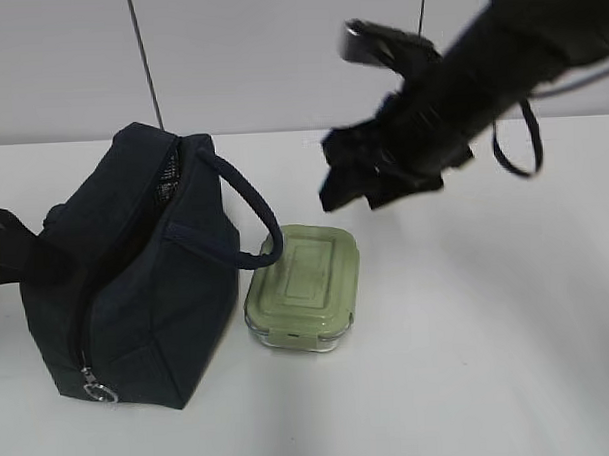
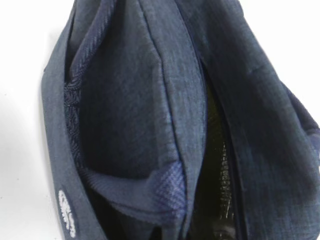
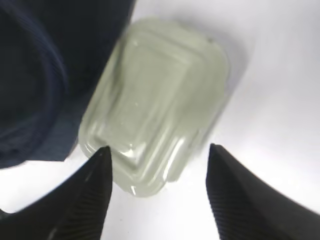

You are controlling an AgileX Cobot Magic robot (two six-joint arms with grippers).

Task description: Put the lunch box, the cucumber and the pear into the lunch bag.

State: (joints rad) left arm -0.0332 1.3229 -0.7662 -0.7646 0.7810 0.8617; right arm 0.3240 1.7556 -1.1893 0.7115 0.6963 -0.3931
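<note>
Lunch box (image 3: 155, 102) lies below my right gripper (image 3: 159, 192), jaws apart; lunch bag (image 1: 136, 274) sits beside it. My left gripper is shut.

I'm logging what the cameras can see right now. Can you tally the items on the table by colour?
Dark navy: 1, the lunch bag
Pale green: 1, the lunch box
Total: 2
No cucumber or pear shows on the table; whether they are inside the bag cannot be told.

Black arm (image 1: 498, 51); looped cable; ribbed black claw (image 3: 157, 192) fingers
</note>
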